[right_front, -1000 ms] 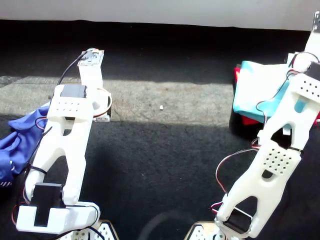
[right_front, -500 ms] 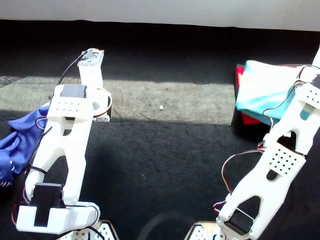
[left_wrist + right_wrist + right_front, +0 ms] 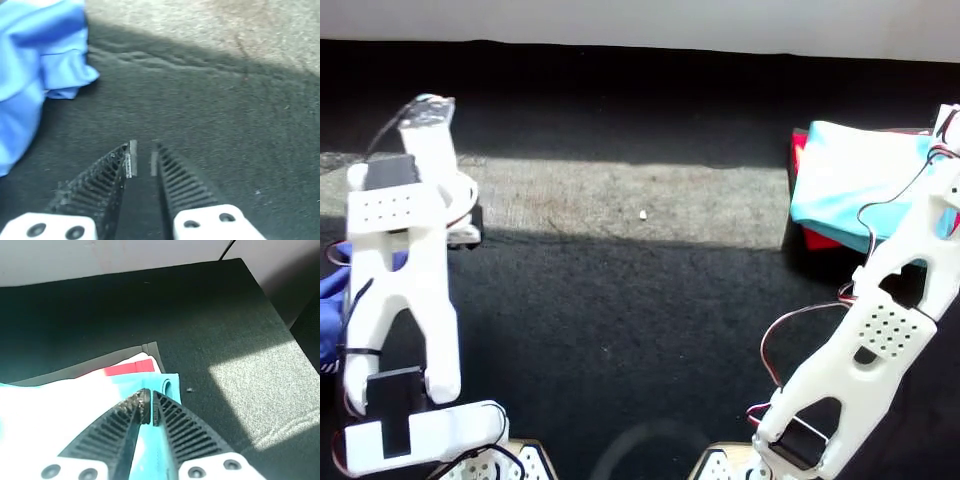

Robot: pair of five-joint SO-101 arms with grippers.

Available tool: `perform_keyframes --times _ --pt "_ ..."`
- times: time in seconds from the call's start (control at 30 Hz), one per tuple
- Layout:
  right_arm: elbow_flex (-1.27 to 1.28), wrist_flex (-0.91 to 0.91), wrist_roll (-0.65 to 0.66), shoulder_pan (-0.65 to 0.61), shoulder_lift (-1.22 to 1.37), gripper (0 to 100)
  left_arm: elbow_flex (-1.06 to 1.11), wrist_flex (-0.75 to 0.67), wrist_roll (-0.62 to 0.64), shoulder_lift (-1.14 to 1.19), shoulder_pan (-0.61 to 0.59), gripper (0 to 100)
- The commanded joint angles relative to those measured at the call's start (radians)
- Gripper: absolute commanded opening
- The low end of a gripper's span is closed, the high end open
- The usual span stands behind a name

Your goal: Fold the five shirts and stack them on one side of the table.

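A crumpled blue shirt (image 3: 35, 75) lies on the dark table cloth. My left gripper (image 3: 141, 162) hovers beside it, a little apart, its fingers open by a narrow gap with nothing between them. From above, the left arm (image 3: 405, 260) covers most of that blue shirt (image 3: 328, 290) at the table's left edge. At the far right sits a folded stack, a teal shirt (image 3: 845, 185) on a red one (image 3: 820, 240). My right gripper (image 3: 148, 407) is shut just above the teal shirt (image 3: 167, 390), with the red shirt (image 3: 127, 370) and a dark layer (image 3: 100, 362) showing underneath.
A sunlit band (image 3: 640, 200) crosses the dark table cloth between the arms, with a small white speck (image 3: 642, 214) on it. The right arm (image 3: 880, 320) leans over the stack's near side. The table's corner (image 3: 245, 270) lies past the stack.
The left arm has swung left over the blue shirt. The right arm has drawn back toward the right edge, uncovering more of the teal shirt.
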Motion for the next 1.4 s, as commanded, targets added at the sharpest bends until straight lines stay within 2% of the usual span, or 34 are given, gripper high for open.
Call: perform_keyframes --times 0.0,0.17,0.37,0.6,0.77,0.93,1.1,1.23,1.3,1.37 --pt "-0.048 0.09 -0.003 -0.039 -0.14 10.1 -0.093 0.04 -0.077 -0.05 -0.114 18" --pt "-0.054 0.219 -0.003 -0.102 -0.214 13.9 -0.122 0.026 -0.144 -0.039 -0.285 21" --pt "-0.048 0.369 0.002 -0.197 -0.331 13.9 -0.051 -0.123 -0.222 -0.039 -0.484 21" --pt "-0.045 0.421 -0.002 -0.265 -0.403 13.9 -0.012 -0.204 -0.371 -0.039 -0.719 21" --pt "-0.044 0.426 -0.002 -0.269 -0.466 13.9 0.071 -0.316 -0.457 -0.038 -0.837 21" --pt "0.053 0.427 -0.002 -0.302 -0.584 13.9 0.196 -0.446 -0.491 -0.038 -0.865 21" --pt "0.476 0.426 -0.002 -0.406 -0.849 13.9 0.289 -0.535 -0.491 -0.038 -0.835 21" --pt "0.835 0.424 -0.003 -0.506 -1.106 13.9 0.346 -0.535 -0.491 -0.038 -0.794 21" --pt "0.992 0.421 -0.003 -0.547 -1.221 13.9 0.366 -0.532 -0.486 -0.041 -0.759 16" --pt "1.133 0.42 -0.003 -0.576 -1.313 13.9 0.377 -0.529 -0.471 -0.048 -0.707 2"
